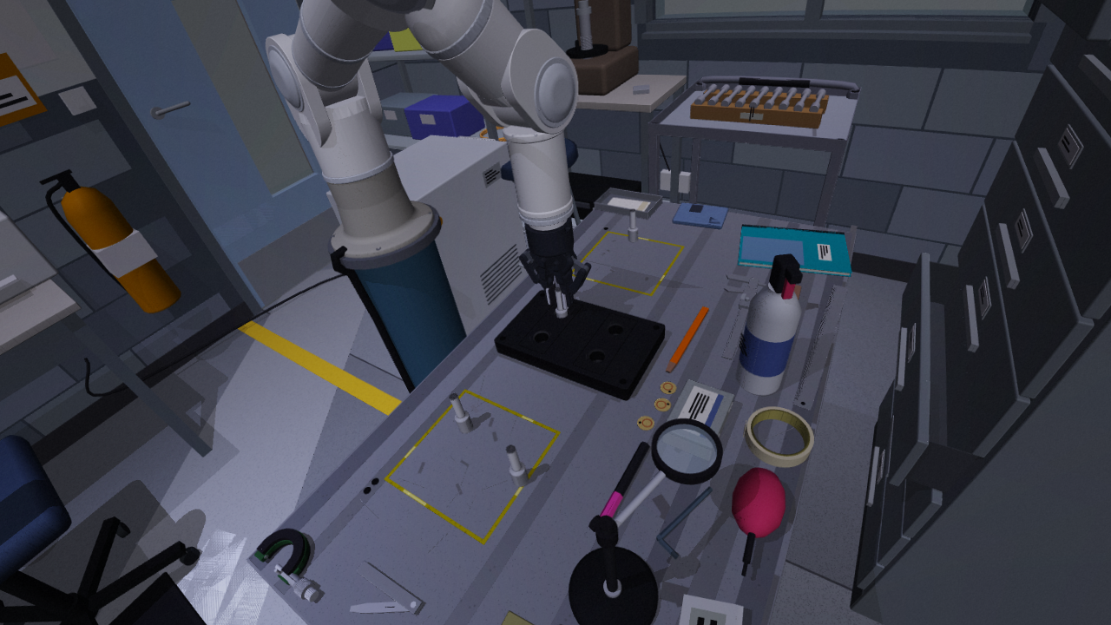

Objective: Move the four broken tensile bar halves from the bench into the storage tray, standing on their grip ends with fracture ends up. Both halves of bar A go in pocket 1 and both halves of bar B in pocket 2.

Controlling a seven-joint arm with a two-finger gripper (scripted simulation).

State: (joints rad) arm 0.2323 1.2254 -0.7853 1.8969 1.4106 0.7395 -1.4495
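Note:
A bar half (560, 302) stands in a rear hole of the black storage tray (581, 344), its lower end hidden in the hole and its top between my fingers. My gripper (558, 298) is directly over it, closed, and holds it. Two more bar halves (462, 412) (515, 464) stand upright inside the near yellow square on the bench. Another bar half (632, 224) stands at the far edge of the rear yellow square. The tray's other three holes show dark.
The blue arm pedestal (404, 299) stands just left of the tray. An orange pencil (687, 339) and a spray bottle (769, 326) lie right of it. A magnifier (685, 451), tape roll (779, 435) and red blower (758, 502) crowd the near right.

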